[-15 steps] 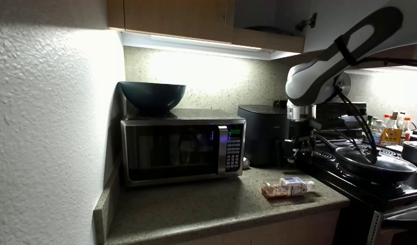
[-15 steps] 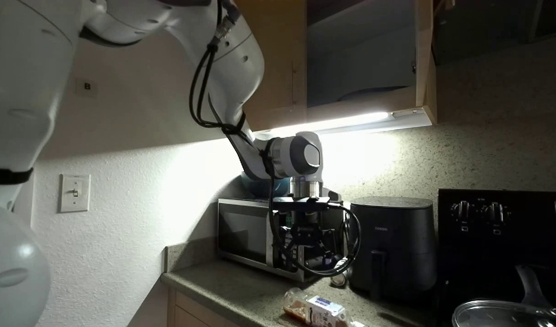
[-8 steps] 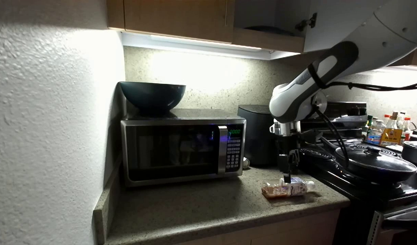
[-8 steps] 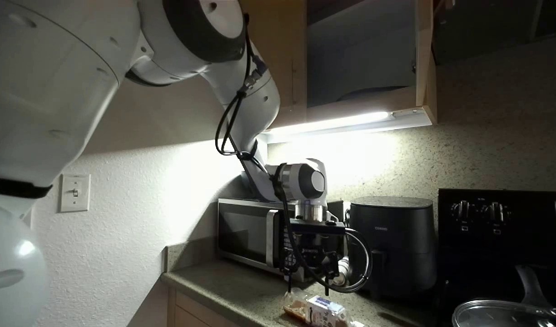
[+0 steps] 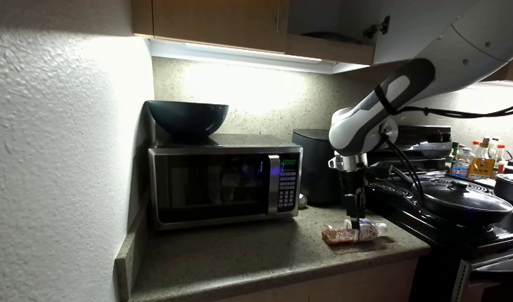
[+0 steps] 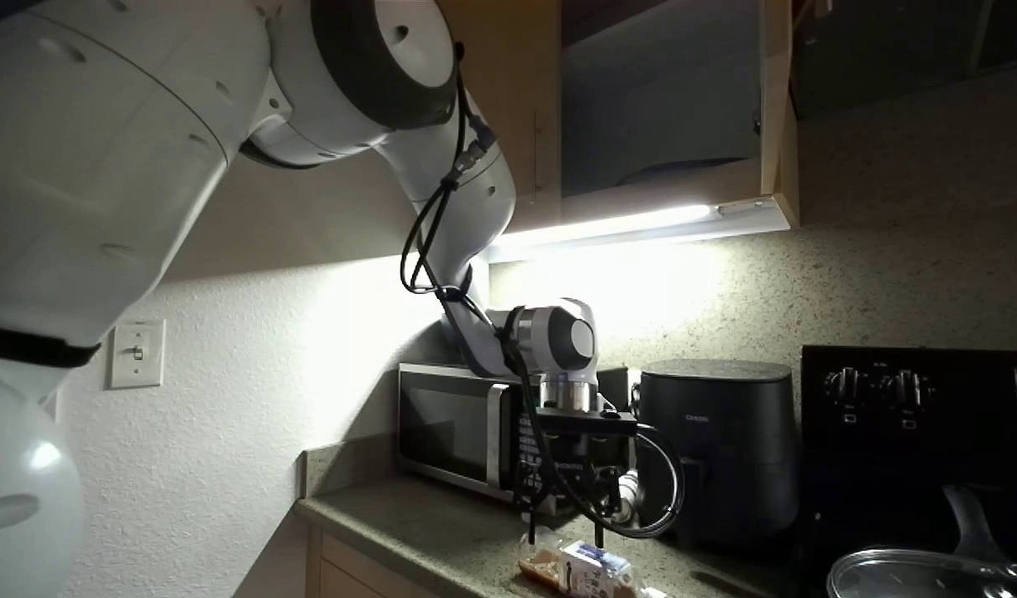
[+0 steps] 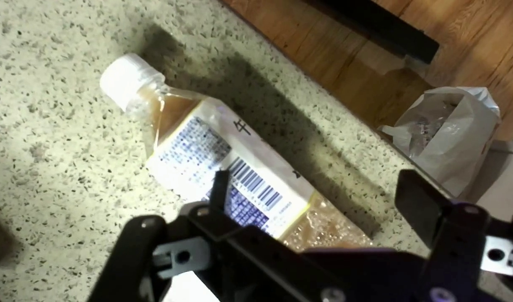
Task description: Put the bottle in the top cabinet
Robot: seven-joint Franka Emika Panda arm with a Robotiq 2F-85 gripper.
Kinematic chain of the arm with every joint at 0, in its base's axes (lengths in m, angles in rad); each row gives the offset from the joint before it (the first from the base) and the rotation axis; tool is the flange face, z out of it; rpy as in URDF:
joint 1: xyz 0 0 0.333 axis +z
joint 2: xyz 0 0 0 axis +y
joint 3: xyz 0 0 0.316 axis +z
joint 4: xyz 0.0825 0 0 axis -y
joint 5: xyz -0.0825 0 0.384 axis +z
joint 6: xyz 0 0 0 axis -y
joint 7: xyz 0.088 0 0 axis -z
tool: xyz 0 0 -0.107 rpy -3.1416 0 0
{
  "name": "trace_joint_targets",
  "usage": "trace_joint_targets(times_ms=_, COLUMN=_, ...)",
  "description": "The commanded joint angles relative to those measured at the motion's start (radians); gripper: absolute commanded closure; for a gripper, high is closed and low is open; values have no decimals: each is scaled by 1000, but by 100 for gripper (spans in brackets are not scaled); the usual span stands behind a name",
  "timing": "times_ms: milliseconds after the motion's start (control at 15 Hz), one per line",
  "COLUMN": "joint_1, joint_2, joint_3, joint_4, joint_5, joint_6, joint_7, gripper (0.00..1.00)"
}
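The bottle lies on its side on the countertop, with a white cap, a pale label and brownish contents. It shows in both exterior views (image 5: 367,232) (image 6: 592,571) and in the wrist view (image 7: 256,142). My gripper (image 7: 319,193) is open and points down just above the bottle. In the wrist view one finger overlaps the label and the other is over bare counter beyond the bottle's base. The gripper also shows in both exterior views (image 5: 356,222) (image 6: 565,531). The brown wooden top cabinet (image 5: 218,21) (image 6: 658,187) has its right section open and a dark item inside.
A microwave (image 5: 223,184) with a dark bowl (image 5: 187,119) on top stands left of the bottle. A black air fryer (image 6: 716,448) is behind. A stove with a lidded pan (image 5: 462,205) is to the right. The counter's front edge (image 5: 281,274) is near the bottle.
My gripper has come down and forward from above the back of the counter to just over the bottle, slowing in the last half second. The bottle has not moved.
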Motion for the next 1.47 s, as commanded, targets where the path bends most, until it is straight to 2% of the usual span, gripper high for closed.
trace_joint_targets(times_ms=0, joint_1=-31, joint_2=-7, joint_3=25, joint_4=-16, joint_5=-65, joint_6=52, joint_7=-140, gripper=0)
trace_joint_targets(times_ms=333, joint_1=-53, joint_2=-6, joint_3=20, joint_4=-24, joint_5=-120, joint_6=126, joint_7=-291, gripper=0)
trace_joint_targets(times_ms=400, joint_1=-54, joint_2=-1, joint_3=17, joint_4=-17, joint_5=-105, joint_6=123, joint_7=-277, gripper=0)
trace_joint_targets(times_ms=467, joint_1=-45, joint_2=-2, joint_3=7, joint_4=-7, joint_5=-84, joint_6=72, joint_7=-198, gripper=0)
trace_joint_targets(times_ms=667, joint_1=-47, joint_2=2, joint_3=9, joint_4=0, joint_5=-100, joint_6=77, joint_7=-216, gripper=0)
trace_joint_targets(times_ms=1067, joint_1=-80, joint_2=65, joint_3=53, joint_4=42, joint_5=-75, joint_6=101, joint_7=-495, gripper=0)
trace_joint_targets(times_ms=1400, joint_1=-93, joint_2=134, joint_3=61, joint_4=97, joint_5=-65, joint_6=66, joint_7=-610, gripper=0)
